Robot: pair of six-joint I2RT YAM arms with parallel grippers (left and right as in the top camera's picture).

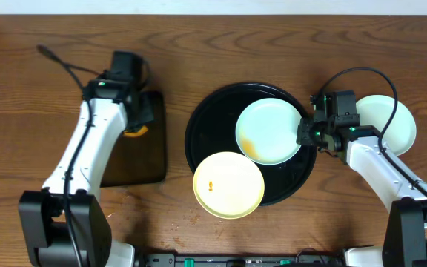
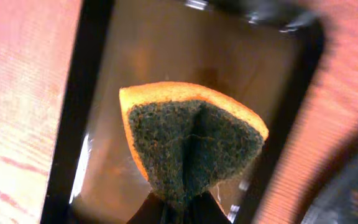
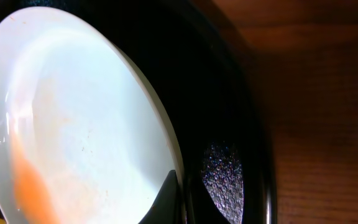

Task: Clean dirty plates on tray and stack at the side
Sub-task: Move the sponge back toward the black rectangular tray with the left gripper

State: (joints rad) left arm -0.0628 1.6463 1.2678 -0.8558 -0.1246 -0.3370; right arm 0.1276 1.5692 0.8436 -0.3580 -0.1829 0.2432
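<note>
Wood table [image 1: 221,44], right gripper [image 1: 303,134] clamping plate [image 1: 269,127] rim (tray [image 1: 199,122] edge)

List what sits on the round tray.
A stained blue plate, its rim pinched by the right hand, and a yellow plate overhanging the tray. Beneath them is hidden.

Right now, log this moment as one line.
left fingers: shut on sponge over small tray | right fingers: shut on blue plate rim, round tray | yellow plate: stained | third plate: aside
</note>
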